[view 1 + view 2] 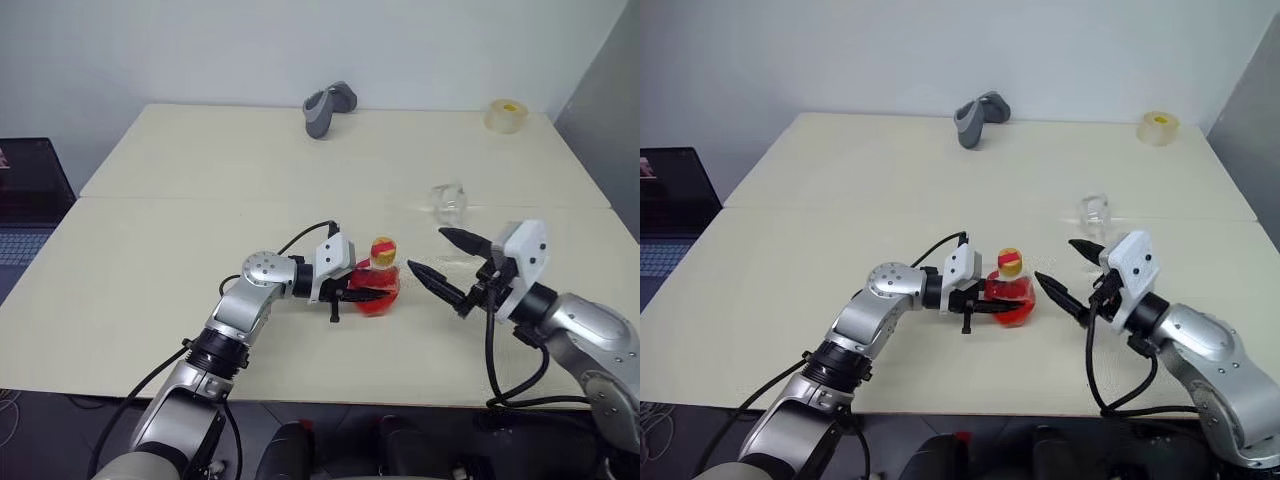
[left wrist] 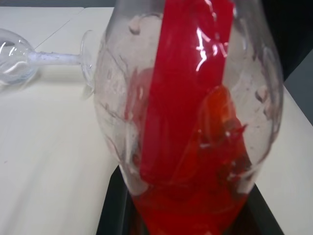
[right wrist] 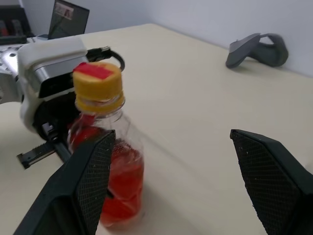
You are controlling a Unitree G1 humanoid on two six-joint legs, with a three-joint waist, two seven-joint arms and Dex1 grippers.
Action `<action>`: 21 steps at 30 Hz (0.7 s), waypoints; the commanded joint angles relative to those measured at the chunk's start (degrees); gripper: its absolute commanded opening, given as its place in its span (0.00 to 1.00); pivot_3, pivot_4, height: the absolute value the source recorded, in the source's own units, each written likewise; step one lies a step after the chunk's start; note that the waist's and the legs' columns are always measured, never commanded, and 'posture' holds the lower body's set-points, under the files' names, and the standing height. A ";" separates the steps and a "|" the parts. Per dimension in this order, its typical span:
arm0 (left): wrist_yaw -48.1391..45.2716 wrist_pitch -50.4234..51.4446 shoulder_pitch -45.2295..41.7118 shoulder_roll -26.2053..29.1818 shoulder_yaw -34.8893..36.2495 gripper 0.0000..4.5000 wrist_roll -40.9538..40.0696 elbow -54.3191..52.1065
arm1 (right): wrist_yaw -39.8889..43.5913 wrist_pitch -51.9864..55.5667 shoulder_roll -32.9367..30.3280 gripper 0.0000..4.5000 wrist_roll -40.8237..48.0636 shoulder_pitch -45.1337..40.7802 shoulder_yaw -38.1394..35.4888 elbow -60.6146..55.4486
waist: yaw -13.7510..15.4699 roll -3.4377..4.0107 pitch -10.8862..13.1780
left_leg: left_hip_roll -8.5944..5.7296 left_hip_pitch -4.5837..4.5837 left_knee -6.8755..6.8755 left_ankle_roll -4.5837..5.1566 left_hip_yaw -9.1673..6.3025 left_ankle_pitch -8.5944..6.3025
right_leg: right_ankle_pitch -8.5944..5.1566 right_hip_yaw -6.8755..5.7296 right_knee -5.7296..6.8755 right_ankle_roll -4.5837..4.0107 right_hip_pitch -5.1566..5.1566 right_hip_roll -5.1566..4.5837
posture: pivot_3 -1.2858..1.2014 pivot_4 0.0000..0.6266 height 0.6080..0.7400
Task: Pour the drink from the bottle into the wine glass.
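One bottle (image 1: 381,281) sits at the centre of my head view, a small clear plastic thing with a rounded body, narrow neck and a yellow cap (image 3: 97,82) patched with red on top. Its lower body holds the drink (image 3: 120,188), a bright red translucent liquid. My left gripper (image 1: 368,294) has its two black fingers clamped on the bottle's body, coming in from the left of the frame. My right gripper (image 1: 444,262) hangs to the right of the bottle, apart from it, its two tapered black fingers spread wide with nothing between them.

One wine glass (image 1: 449,201) shows right of centre, above the right gripper in the frame: clear, with a round bowl. From the head views I cannot tell how it lies. The left wrist view settles it, showing the bowl, thin stem (image 2: 54,58) and flat foot stretched sideways along the cream table (image 1: 180,260), so the glass lies on its side. That same view shows the bottle's wrinkled, wet inner wall up close.

One grey curved object (image 1: 329,107) and one pale tape roll (image 1: 507,115) rest near the table's far edge. The right wrist view shows the cross-hatched texture on my right finger pads (image 3: 93,178).
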 commanded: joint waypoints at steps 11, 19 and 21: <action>-0.20 -1.50 -1.09 -0.36 0.69 0.17 -0.45 -0.81 | -6.03 2.27 4.59 0.89 -0.19 -12.14 8.63 -1.42 | 0.01 0.00 0.00 | -0.02 -0.01 0.02 -0.01 0.00 0.00 | 0.00 0.01 0.00 0.00 0.00 0.00 | 0.52 0.24 1.00; 0.02 -1.38 -1.01 -0.51 0.71 0.17 -0.43 -0.91 | -5.93 0.88 4.17 0.89 -6.10 -14.59 11.73 1.10 | 0.05 0.00 0.00 | -0.03 -0.03 0.02 -0.01 -0.01 0.00 | 0.00 0.00 -0.02 0.00 -0.01 -0.03 | 0.52 0.24 1.00; 0.02 -1.44 -0.99 -0.52 0.76 0.17 -0.43 -0.83 | -5.77 0.99 3.97 0.89 -6.52 -14.29 11.27 1.00 | 0.04 0.00 0.00 | -0.02 -0.03 0.02 -0.01 -0.01 0.00 | 0.00 0.00 -0.02 0.00 -0.01 -0.03 | 0.52 0.24 1.00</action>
